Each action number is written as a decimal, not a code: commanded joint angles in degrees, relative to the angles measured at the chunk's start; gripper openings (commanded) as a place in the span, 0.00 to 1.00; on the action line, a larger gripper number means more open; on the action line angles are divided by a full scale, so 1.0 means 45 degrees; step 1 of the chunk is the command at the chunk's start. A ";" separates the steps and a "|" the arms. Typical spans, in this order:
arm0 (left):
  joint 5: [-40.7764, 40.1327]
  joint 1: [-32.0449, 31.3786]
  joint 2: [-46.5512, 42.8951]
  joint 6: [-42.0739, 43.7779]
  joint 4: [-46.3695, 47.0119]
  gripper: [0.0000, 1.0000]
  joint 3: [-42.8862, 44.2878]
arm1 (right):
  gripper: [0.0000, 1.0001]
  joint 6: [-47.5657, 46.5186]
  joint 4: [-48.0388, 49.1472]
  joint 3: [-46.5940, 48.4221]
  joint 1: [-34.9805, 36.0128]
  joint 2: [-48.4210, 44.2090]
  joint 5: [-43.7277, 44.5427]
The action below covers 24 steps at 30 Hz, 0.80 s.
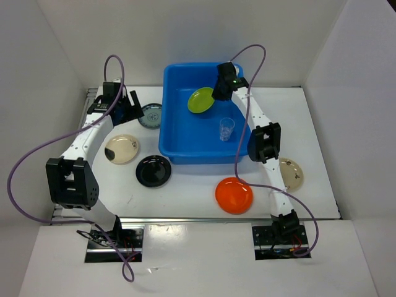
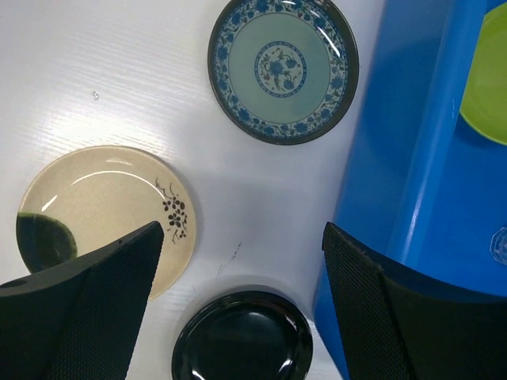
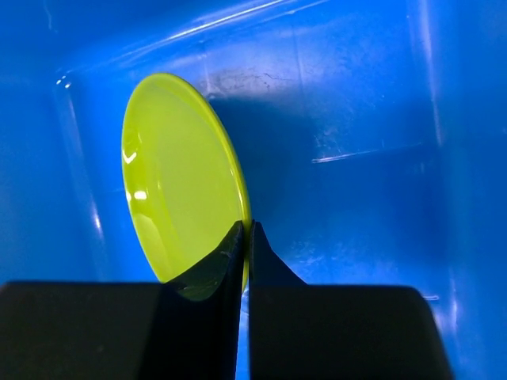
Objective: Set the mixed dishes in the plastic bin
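Note:
The blue plastic bin (image 1: 179, 133) stands at the back middle with a clear glass cup (image 1: 226, 129) inside. My right gripper (image 1: 220, 91) is shut on the rim of the lime green plate (image 1: 200, 100) and holds it tilted inside the bin (image 3: 356, 103); only the plate's rim is between the fingers. My left gripper (image 1: 131, 106) is open and empty, above the table left of the bin. Below it lie the blue-patterned plate (image 2: 282, 67), a cream plate (image 2: 103, 214) and the black plate (image 2: 242, 336).
An orange plate (image 1: 234, 195) lies in front of the bin. A second cream plate (image 1: 291, 172) lies at the right, partly behind my right arm. White walls stand round the table. The bin's wall (image 2: 412, 174) is close to my left gripper's right finger.

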 commanded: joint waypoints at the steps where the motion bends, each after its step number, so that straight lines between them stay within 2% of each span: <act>1: 0.0483 0.0160 0.0388 0.0147 0.0678 0.89 -0.0068 | 0.01 -0.0126 -0.0173 0.0531 0.0029 0.0328 0.0194; 2: 0.0485 0.0160 0.0390 0.0147 0.0794 0.89 -0.0068 | 0.03 -0.0242 -0.0173 0.0531 0.0029 0.0330 0.0194; 3: 0.0639 0.0296 0.0584 0.0011 0.0795 0.89 -0.0068 | 0.08 -0.0243 -0.0173 0.0531 0.0029 0.0446 0.0194; 4: 0.0854 0.0297 0.0817 0.0010 0.0911 0.89 0.0067 | 0.18 -0.0243 -0.0289 0.0531 0.0029 0.0447 0.0194; 6: 0.0992 0.0434 0.1013 -0.0106 0.1029 0.89 0.0186 | 0.25 -0.0361 -0.0290 0.0531 0.0029 0.0564 0.0310; 8: 0.1324 0.0588 0.1210 -0.0224 0.1321 0.93 0.0302 | 0.29 -0.0361 -0.0290 0.0531 0.0029 0.0564 0.0311; 14: 0.2162 0.1194 0.2030 -0.0888 0.1944 0.93 0.0694 | 0.33 -0.0361 -0.0290 0.0531 0.0029 0.0564 0.0039; 18: 0.2164 0.1799 0.2361 -0.1551 0.2883 0.93 0.0829 | 0.43 -0.0594 -0.0153 0.0647 0.0029 -0.0447 -0.0917; 22: 0.3217 0.2601 0.4348 -0.2390 0.3002 0.81 0.2273 | 0.45 -0.0732 -0.0270 0.0650 0.0029 -0.2027 -0.2147; 23: 0.3219 0.2602 0.4664 -0.2818 0.3408 0.70 0.2411 | 0.45 -0.0906 -0.0406 0.0494 0.0029 -0.2420 -0.2362; 24: 0.3335 0.2718 0.4900 -0.3073 0.3644 0.64 0.2412 | 0.45 -0.1082 -0.0407 -0.0165 0.0029 -0.2869 -0.2500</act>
